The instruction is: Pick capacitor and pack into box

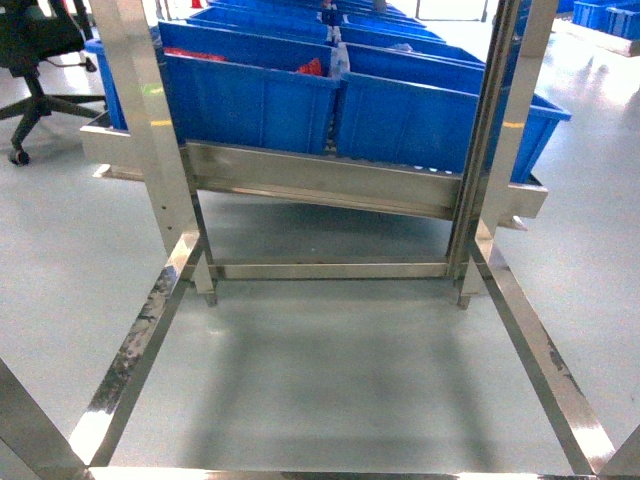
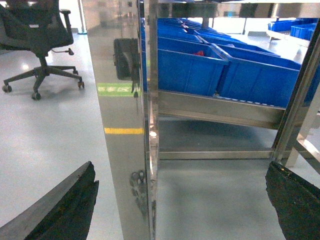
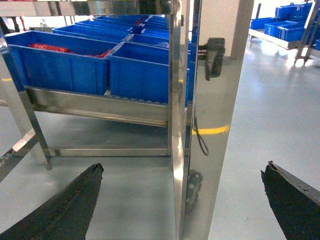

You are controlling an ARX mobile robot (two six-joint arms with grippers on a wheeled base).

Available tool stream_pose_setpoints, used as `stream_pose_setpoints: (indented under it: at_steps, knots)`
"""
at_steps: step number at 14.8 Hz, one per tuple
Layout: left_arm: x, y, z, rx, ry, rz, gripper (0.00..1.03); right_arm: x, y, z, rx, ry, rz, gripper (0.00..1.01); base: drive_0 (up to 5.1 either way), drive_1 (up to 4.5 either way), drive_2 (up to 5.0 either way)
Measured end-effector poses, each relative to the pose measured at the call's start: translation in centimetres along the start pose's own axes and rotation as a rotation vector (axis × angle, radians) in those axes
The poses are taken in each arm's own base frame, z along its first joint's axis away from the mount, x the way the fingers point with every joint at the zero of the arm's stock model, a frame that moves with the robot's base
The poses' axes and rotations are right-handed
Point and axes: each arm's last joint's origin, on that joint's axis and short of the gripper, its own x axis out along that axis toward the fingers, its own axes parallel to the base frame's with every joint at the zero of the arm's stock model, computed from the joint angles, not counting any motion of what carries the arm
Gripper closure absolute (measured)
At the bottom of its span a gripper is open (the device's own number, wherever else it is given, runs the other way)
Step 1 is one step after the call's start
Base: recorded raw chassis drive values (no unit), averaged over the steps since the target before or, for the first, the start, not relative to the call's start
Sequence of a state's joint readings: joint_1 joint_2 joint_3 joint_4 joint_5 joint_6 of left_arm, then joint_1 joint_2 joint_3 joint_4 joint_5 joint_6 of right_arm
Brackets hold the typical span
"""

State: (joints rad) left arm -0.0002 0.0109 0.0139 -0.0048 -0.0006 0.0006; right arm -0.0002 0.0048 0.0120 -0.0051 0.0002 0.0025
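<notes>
Right now you face the legs of a steel table, and behind it a separate low stand carries rows of blue crates (image 1: 250,100); the stand runs at an angle to your view. The table's floor rails (image 1: 135,355) splay out on both sides of you, so your base appears parked between them to get close to the table.

The left post (image 2: 120,125) fills the middle of the left wrist view, and the right post (image 3: 200,125) does the same in the right wrist view, so each arm hangs low and outboard, near its own upright. An office chair (image 2: 37,35) stands well apart on the open floor.

Your left gripper (image 2: 177,200) has its dark fingers (image 2: 65,210) spread wide with only floor between them. The right gripper (image 3: 182,205) is likewise spread wide and carries nothing.

Something red (image 3: 47,48) lies in one front crate; you cannot tell whether it is capacitors. The pink box shows in no view, nor does any clear capacitor, so picking has not begun and you must find both first.
</notes>
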Motion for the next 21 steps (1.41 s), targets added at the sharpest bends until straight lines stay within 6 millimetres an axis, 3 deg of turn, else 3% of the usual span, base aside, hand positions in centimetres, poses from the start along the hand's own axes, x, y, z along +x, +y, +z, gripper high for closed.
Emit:
stream_pose_setpoints:
  at_steps: [21]
  knots:
    - [0.0, 0.0, 0.0, 0.0, 0.0, -0.001, 0.05, 0.0, 0.0, 0.0, 0.001, 0.0, -0.001, 0.03, 0.0, 0.0, 0.0]
